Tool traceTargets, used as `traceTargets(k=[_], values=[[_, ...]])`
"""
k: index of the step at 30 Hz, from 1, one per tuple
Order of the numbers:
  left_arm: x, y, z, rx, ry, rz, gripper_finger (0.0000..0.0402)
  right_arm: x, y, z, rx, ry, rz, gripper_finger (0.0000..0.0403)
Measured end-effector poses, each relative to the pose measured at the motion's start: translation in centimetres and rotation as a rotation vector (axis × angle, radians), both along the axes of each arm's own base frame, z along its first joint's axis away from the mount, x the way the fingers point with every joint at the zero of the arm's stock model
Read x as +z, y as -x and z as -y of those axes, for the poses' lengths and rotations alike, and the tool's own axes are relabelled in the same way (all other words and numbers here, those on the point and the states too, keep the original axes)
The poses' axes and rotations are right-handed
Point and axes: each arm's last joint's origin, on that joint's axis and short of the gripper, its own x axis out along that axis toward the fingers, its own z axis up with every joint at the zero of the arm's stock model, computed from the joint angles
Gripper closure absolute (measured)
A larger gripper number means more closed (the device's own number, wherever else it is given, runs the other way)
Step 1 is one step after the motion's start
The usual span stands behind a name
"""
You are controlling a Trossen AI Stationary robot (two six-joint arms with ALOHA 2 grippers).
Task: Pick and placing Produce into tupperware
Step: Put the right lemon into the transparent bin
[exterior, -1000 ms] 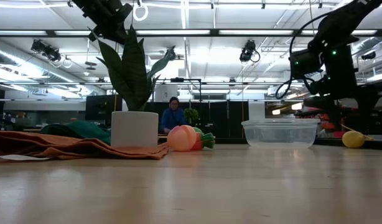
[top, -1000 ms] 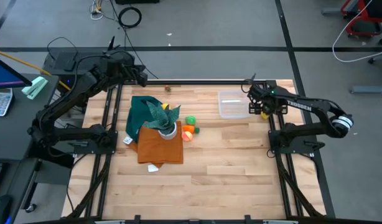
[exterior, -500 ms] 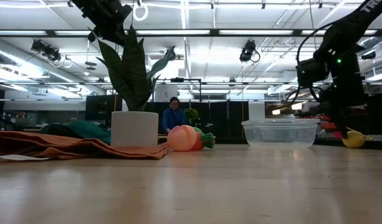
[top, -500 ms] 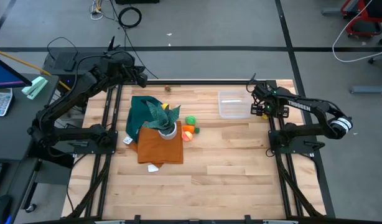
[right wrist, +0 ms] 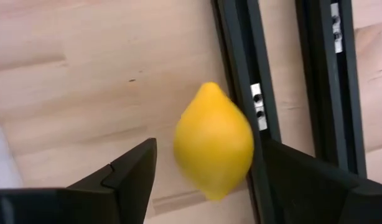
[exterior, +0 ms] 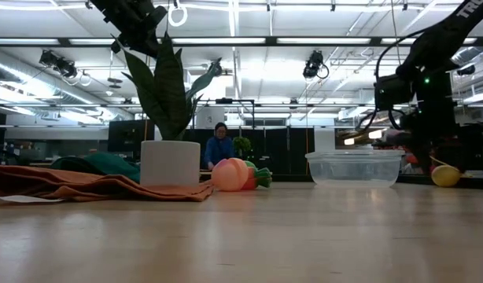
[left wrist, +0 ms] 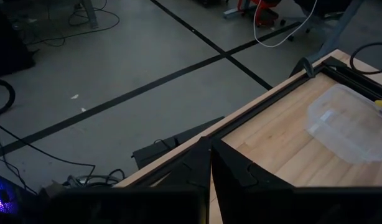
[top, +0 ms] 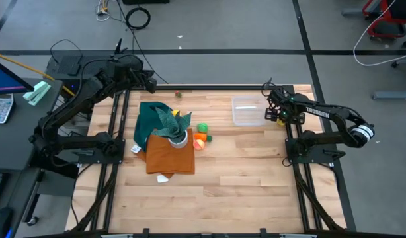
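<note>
Right wrist view showed a yellow lemon (right wrist: 213, 140) lying on the counter (right wrist: 85, 74) against a dark frame rail (right wrist: 241, 62), with the right hand (right wrist: 206, 171) spread wide to either side of it and not yet touching. It looked like a light, hollow toy with a smooth, fairly stiff skin, likely to roll or squirt out of a pinch near its pointed ends, so the fat middle seemed the place to take hold; the rail crowding one side left that finger little room. From above, the right hand (top: 277, 112) sat at about 3 o'clock on the counter, just beside the clear tupperware (top: 248, 110), which appeared empty. More produce (top: 201, 133), green, orange and red, lay near the centre beside a potted plant (top: 173, 127) on folded cloths (top: 164, 149). At 11 o'clock, the left hand (top: 150, 80) waited clenched and empty. Pale planks looked smooth and level, and a person (exterior: 219, 148) stood far back in the room.
</note>
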Motion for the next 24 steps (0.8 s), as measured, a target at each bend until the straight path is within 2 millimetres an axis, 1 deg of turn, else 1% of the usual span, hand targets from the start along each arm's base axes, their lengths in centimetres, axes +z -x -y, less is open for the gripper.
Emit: traceTargets(k=[8, 19, 24], values=[[0.0, 0.0, 0.0, 0.0, 0.0, 0.0, 0.0374, -0.5, 0.1, 0.9, -0.01, -0.003, 0.018, 0.014], [0.0, 0.0, 0.0, 0.0, 0.0, 0.001, 0.0388, -1.1, -0.1, 1.2, 0.003, -0.024, -0.005, 0.0141], [0.0, 0.0, 0.0, 0.0, -0.001, 0.001, 0.0381, -1.1, -0.1, 1.2, 0.003, -0.024, -0.007, 0.0158]])
